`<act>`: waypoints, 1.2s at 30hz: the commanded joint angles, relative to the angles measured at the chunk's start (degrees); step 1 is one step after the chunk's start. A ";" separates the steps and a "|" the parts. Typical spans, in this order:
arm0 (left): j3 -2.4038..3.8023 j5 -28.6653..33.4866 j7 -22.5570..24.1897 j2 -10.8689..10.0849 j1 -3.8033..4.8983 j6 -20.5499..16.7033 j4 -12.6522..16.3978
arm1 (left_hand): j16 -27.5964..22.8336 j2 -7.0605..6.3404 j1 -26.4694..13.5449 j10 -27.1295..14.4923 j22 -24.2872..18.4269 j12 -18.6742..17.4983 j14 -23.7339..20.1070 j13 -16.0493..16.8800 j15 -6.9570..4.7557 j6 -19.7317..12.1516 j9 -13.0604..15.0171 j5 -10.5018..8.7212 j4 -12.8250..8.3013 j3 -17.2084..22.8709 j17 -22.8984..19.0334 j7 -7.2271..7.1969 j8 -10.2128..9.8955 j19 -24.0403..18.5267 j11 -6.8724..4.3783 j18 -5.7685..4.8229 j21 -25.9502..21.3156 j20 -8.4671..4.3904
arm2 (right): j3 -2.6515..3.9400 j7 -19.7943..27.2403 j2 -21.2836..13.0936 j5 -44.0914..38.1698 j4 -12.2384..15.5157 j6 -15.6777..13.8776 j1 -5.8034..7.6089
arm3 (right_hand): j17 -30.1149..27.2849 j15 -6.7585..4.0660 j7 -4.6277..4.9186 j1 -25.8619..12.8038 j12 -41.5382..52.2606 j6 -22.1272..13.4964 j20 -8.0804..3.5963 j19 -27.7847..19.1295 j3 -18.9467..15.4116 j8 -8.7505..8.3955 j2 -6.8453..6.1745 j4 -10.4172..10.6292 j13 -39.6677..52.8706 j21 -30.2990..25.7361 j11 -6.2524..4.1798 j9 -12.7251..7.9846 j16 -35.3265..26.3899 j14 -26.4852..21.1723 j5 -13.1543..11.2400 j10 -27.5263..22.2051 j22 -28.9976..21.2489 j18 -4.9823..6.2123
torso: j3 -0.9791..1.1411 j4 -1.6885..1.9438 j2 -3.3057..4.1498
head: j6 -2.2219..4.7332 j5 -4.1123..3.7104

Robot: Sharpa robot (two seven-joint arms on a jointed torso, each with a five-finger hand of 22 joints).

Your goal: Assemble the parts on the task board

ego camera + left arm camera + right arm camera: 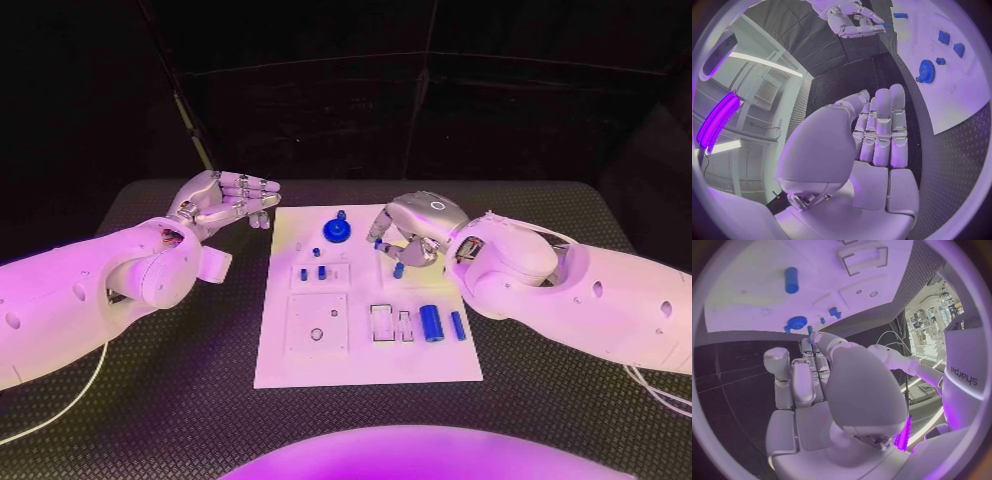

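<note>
While "sharpa" marks its arm, the right hand pinches a blue part.

**A robotics lab test cell**

This is a lab set up for robot trials. A black textured tabletop stands inside dark curtained walls, and a white task board lies at its middle. Past the enclosure the wrist views show strip lights, a wall vent and cluttered shelving.
</note>
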 commanded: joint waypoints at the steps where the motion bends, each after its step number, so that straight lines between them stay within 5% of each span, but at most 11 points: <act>1: 0.06 0.31 0.65 0.32 0.06 0.59 0.16 | -0.34 0.25 -0.43 -0.45 -0.07 0.22 -0.56 -0.08 0.02 -0.04 -0.08 0.00 -0.31 -0.05 -0.07 0.33 -0.26 -0.31 0.15 0.73 -0.29 -0.08 | 0.01 1.67 1.54 1.69 0.45 -1.11 0.04 | -0.04 -0.18 -0.06 -0.70 -0.11 0.43 0.19 0.29 0.34 -0.25 0.10 0.00 0.07 0.24 -0.36 0.03 0.17 2.24 0.07 0.75 -0.02 -1.07 | -0.05 0.13 0.00 | -0.42 1.18; 10: 0.06 0.31 0.64 0.89 0.06 0.75 0.41 | -0.38 0.25 -0.42 -0.50 -0.09 0.23 -0.57 -0.08 0.03 -0.07 -0.09 0.00 -0.33 -0.04 -0.10 0.35 -0.27 -0.32 0.17 0.73 -0.32 -0.08 | -0.09 3.17 5.64 1.74 -0.94 0.37 -2.58 | -0.09 -0.16 -0.03 -0.86 -0.18 0.38 0.20 0.19 0.44 -0.31 0.05 -0.14 0.06 0.21 -0.33 0.02 0.16 2.24 0.07 0.69 -0.13 -1.04 | -0.09 -0.08 -0.02 | -1.23 3.14; 11: 0.06 0.31 0.63 0.97 0.07 0.77 0.41 | -0.38 0.25 -0.42 -0.50 -0.09 0.23 -0.57 -0.08 0.03 -0.07 -0.09 0.00 -0.33 -0.04 -0.10 0.35 -0.27 -0.32 0.17 0.73 -0.32 -0.08 | -0.36 3.32 5.99 1.62 -1.10 0.61 -2.89 | -0.10 -0.16 -0.03 -0.91 -0.20 0.37 0.21 0.15 0.44 -0.32 0.03 -0.16 0.06 0.18 -0.32 0.02 0.16 2.23 0.05 0.68 -0.19 -1.03 | -0.08 -0.11 -0.02 | -1.26 3.30; 13: 0.07 0.31 0.60 1.19 0.07 0.82 0.37 | -0.40 0.25 -0.43 -0.52 -0.10 0.24 -0.58 -0.09 0.04 -0.09 -0.09 -0.01 -0.34 -0.05 -0.12 0.37 -0.28 -0.33 0.19 0.72 -0.34 -0.07 | -1.89 3.66 6.50 1.25 -1.37 1.16 -3.48 | -0.13 -0.14 0.00 -1.08 -0.25 0.35 0.22 0.08 0.46 -0.35 -0.02 -0.22 0.05 0.16 -0.30 0.01 0.16 2.23 -0.05 0.63 -0.27 -1.02 | 0.03 -0.13 -0.06 | -1.38 3.50; 19: 0.07 0.31 0.55 1.56 0.08 0.92 0.43 | -0.41 0.25 -0.44 -0.52 -0.11 0.24 -0.58 -0.09 0.05 -0.09 -0.09 -0.01 -0.34 -0.05 -0.12 0.37 -0.28 -0.33 0.19 0.72 -0.35 -0.07 | -4.03 4.01 7.83 0.40 -2.55 2.31 -4.07 | -0.11 -0.10 0.02 -1.38 -0.33 0.32 0.26 0.05 0.48 -0.40 -0.06 -0.35 0.05 0.19 -0.27 0.01 0.21 2.23 -0.30 0.58 -0.25 -1.02 | -0.09 -0.04 -0.08 | -1.70 3.92; 36: 0.07 0.31 0.46 2.13 0.08 1.29 0.18 | -0.47 0.25 -0.51 -0.56 -0.15 0.28 -0.60 -0.09 0.08 -0.12 -0.09 -0.02 -0.34 -0.09 -0.17 0.39 -0.30 -0.35 0.22 0.71 -0.40 -0.05 | -5.94 4.21 9.75 -0.53 -4.69 4.07 -4.31 | -0.01 -0.06 0.04 -1.87 -0.40 0.33 0.31 0.05 0.38 -0.43 -0.13 -0.42 0.07 0.24 -0.25 0.02 0.32 2.26 -0.41 0.58 -0.16 -1.04 | -0.02 -0.07 -0.04 | -2.35 5.04</act>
